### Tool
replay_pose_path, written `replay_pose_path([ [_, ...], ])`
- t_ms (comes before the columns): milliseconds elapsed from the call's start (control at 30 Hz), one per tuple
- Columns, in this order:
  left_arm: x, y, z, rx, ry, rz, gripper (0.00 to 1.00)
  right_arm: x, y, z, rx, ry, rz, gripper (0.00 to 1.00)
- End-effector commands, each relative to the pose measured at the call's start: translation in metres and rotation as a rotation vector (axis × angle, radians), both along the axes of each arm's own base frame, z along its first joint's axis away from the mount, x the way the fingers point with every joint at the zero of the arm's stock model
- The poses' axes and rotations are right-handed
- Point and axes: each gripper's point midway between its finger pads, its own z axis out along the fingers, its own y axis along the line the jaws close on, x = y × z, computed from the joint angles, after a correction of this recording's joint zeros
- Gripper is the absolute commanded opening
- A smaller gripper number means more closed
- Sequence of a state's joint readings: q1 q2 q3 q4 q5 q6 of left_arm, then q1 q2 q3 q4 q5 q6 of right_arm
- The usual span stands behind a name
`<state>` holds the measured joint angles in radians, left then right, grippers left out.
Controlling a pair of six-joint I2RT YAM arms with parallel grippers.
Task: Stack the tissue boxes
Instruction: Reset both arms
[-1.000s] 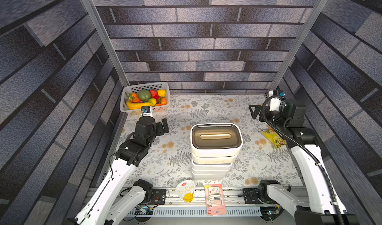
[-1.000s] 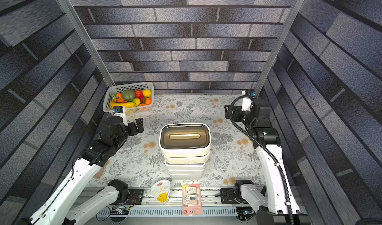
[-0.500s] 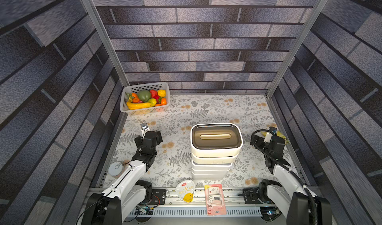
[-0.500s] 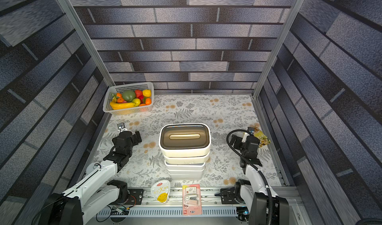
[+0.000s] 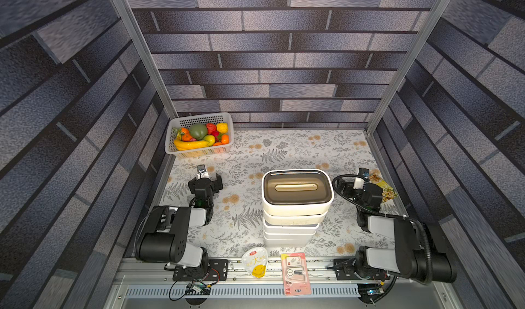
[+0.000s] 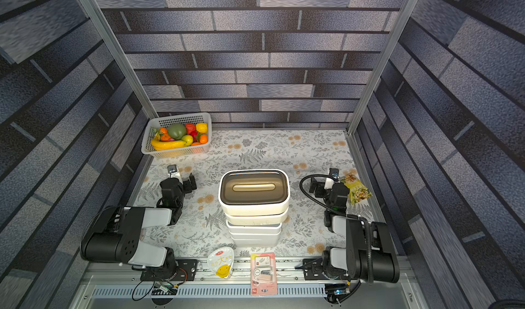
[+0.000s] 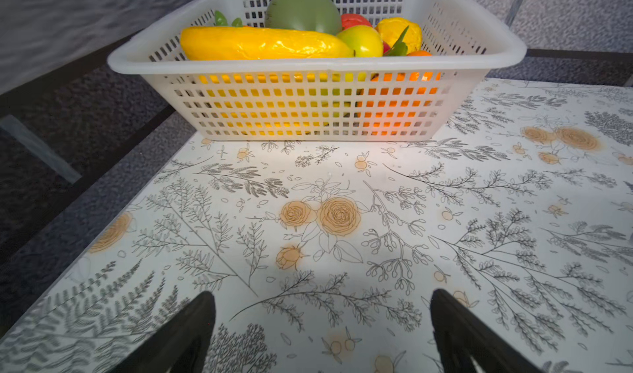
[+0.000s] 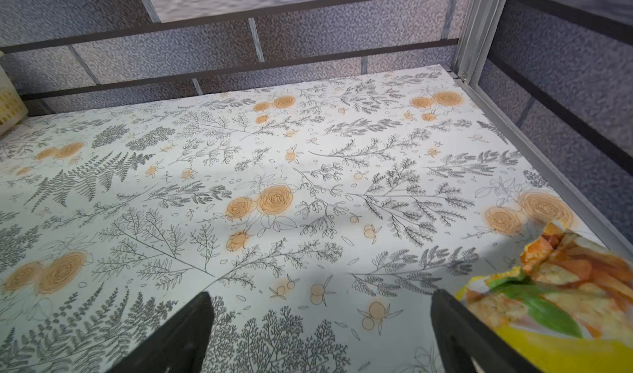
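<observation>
You are looking down on a floral-patterned table enclosed by grey brick-patterned walls. The tissue boxes are standing in one stack at the table's centre, the topmost box showing a dark brown lid with an oval slot. Both arms are lying folded low on either side, well apart from the stack.

A white perforated basket is sitting in the far left corner, holding a yellow banana and other fruit. A snack bag is lying just beside the right gripper. A yellow-and-white packet and a pink carded pack are resting on the front rail.

The right gripper and the left gripper are both spreading wide, holding nothing.
</observation>
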<state>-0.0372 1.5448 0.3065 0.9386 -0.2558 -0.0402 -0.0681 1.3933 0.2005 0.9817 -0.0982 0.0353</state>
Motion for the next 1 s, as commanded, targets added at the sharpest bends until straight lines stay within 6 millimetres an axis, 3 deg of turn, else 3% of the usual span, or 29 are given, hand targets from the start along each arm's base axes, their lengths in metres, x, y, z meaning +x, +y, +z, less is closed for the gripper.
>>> replay_pose_path([
  [0, 0.015, -0.002, 0.019, -0.007, -0.031, -0.046, 1.00, 0.013, 0.008, 0.011, 0.004, -0.153, 0.020, 1.00],
  [33, 0.017, 0.000, 0.021, -0.015, -0.064, -0.048, 1.00, 0.018, 0.008, 0.014, 0.002, -0.141, 0.024, 1.00],
  [67, 0.018, 0.003, 0.022, -0.005, -0.086, -0.033, 1.00, 0.022, 0.006, 0.004, -0.016, -0.044, 0.009, 1.00],
  [133, 0.018, 0.006, 0.018, -0.018, -0.024, -0.008, 1.00, 0.037, 0.013, -0.001, -0.031, -0.003, 0.015, 1.00],
  [700, 0.024, 0.012, 0.015, -0.073, -0.005, -0.019, 1.00, 0.038, 0.025, -0.005, -0.064, 0.037, 0.069, 1.00],
  [967, 0.024, 0.008, 0.015, -0.061, -0.005, -0.034, 1.00, 0.036, 0.016, -0.004, -0.068, 0.025, 0.008, 1.00],
])
